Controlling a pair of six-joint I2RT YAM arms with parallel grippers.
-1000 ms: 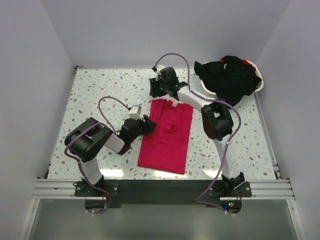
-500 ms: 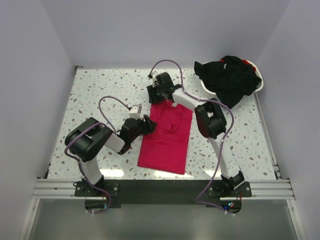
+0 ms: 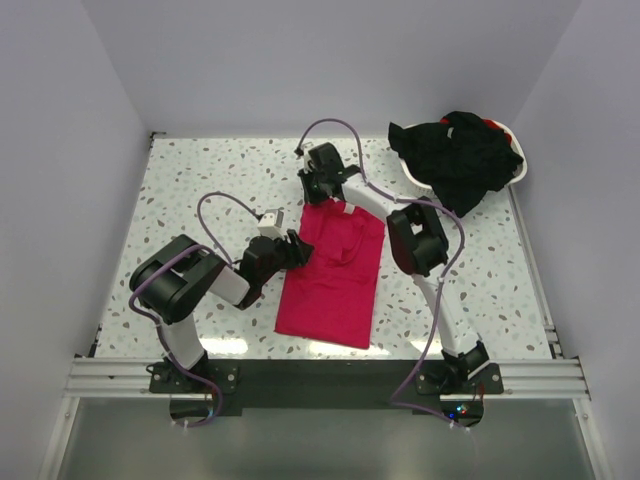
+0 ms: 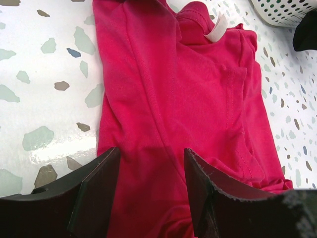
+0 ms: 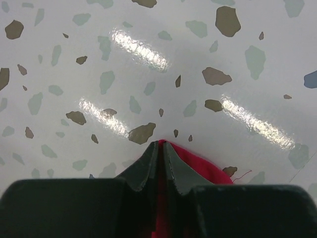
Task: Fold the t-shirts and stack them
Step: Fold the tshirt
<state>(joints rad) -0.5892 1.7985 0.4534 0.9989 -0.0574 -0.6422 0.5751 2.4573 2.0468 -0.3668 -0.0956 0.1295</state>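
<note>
Early stage: red t-shirt (image 3: 335, 270) lies at centre of table (image 3: 200, 180), looks folded lengthwise into a narrow strip, cross fold not done. Right gripper (image 5: 161, 144) pinches its 12 o'clock edge. Left gripper (image 4: 148, 163) gapes wide, empty, over its 9 o'clock edge. Black t-shirts (image 3: 460, 160) heaped in basket (image 3: 517, 173) at 2 o'clock, unfolded. No stack yet.

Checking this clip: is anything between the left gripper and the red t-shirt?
Nothing visible. The left gripper is open directly over the red t-shirt at its left edge, with bare fabric showing between its fingers. The right gripper is shut on the shirt's far edge near the collar.
</note>
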